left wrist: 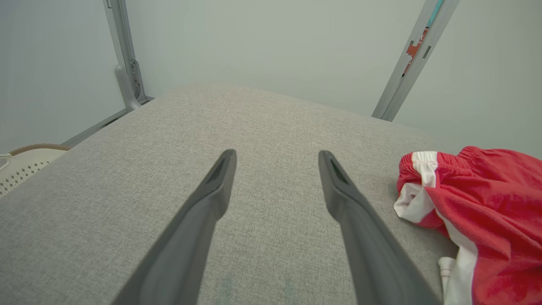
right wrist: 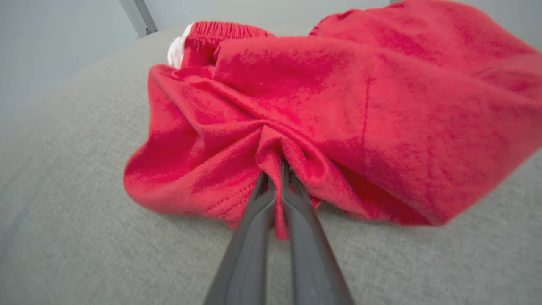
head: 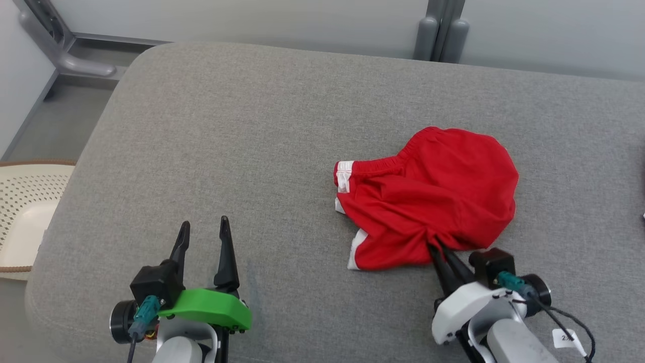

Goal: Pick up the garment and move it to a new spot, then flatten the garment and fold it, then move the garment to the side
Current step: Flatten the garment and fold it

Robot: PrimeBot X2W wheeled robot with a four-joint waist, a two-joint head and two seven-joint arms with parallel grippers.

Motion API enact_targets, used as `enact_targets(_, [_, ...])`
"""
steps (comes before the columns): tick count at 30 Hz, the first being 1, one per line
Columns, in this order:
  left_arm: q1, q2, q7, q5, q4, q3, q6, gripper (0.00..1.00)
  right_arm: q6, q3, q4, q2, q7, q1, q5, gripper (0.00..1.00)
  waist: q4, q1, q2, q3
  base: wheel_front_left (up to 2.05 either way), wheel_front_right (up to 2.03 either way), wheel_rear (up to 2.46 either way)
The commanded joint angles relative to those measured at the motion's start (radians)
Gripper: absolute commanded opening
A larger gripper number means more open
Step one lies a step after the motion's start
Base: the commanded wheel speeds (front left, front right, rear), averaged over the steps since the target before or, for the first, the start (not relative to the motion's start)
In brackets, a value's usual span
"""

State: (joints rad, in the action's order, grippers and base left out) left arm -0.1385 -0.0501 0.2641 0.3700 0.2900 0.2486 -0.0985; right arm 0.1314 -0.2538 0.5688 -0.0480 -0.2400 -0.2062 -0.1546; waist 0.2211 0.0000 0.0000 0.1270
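The garment (head: 433, 194) is a pair of red shorts with white trim and an elastic waistband, lying crumpled on the right half of the grey cushion. My right gripper (head: 437, 248) is shut on the near edge of the garment, and the cloth gathers into folds around its tips. In the right wrist view the two fingers (right wrist: 254, 212) pinch a bunched ridge of red garment (right wrist: 338, 106). My left gripper (head: 204, 228) stands open over bare cushion at the lower left, well left of the shorts. From the left wrist, the garment (left wrist: 487, 212) lies to the right of that gripper (left wrist: 277, 156).
The grey cushion (head: 242, 151) has rounded edges at the left and back. A pale perforated basket (head: 25, 212) stands on the floor beyond its left edge. Grey wall panels and metal posts (head: 441, 30) stand behind.
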Motion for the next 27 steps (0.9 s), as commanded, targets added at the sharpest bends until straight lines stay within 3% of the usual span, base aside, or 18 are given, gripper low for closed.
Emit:
enact_targets(1, [0.003,-0.001,0.0,0.0,-0.008,-0.008,-0.005,1.0,-0.002,0.029,-0.026,-0.004,-0.01,-0.026,0.0,0.0,-0.006,0.0,0.0,0.001,0.0,0.0,0.0])
enact_targets(6, [0.006,-0.001,0.0,0.001,-0.017,-0.015,-0.004,1.0,-0.002,0.155,-0.108,-0.017,0.003,-0.078,0.043,0.0,-0.018,0.0,0.0,0.007,0.0,0.0,0.0])
enact_targets(9, [-0.008,-0.001,0.0,0.01,-0.022,0.003,-0.002,1.0,-0.002,0.223,-0.13,-0.064,0.039,-0.117,0.058,0.0,-0.012,0.0,0.0,0.022,0.0,0.0,0.0])
enact_targets(18, [-0.068,-0.002,0.0,0.024,-0.033,0.062,0.006,1.0,-0.002,0.285,0.022,-0.265,0.136,-0.267,0.067,0.0,0.039,0.0,0.0,0.099,0.0,0.0,0.0])
enact_targets(22, [-0.077,-0.002,0.0,0.02,-0.038,0.066,-0.002,1.0,-0.002,0.28,0.106,-0.302,0.155,-0.328,0.07,0.0,0.043,0.0,0.0,0.118,0.0,0.0,0.0])
enact_targets(23, [-0.078,-0.001,0.0,0.018,-0.037,0.066,-0.002,1.0,-0.002,0.276,0.125,-0.304,0.152,-0.339,0.071,0.28,0.041,0.0,0.0,0.119,0.0,0.0,0.0])
enact_targets(24, [-0.077,-0.002,0.0,0.016,-0.036,0.065,-0.002,1.0,-0.002,0.273,0.135,-0.301,0.145,-0.345,0.071,0.71,0.037,0.0,0.0,0.117,0.0,0.0,0.0])
enact_targets(25, [-0.076,-0.001,0.0,0.014,-0.035,0.064,-0.001,1.0,-0.002,0.278,0.14,-0.296,0.122,-0.354,0.068,1.0,0.033,0.0,0.0,0.114,0.0,0.0,0.0])
enact_targets(27, [-0.079,-0.001,0.0,0.008,-0.035,0.066,0.001,1.0,-0.002,0.281,0.141,-0.291,0.081,-0.356,0.069,1.0,0.024,0.0,0.0,0.105,0.0,0.0,0.0])
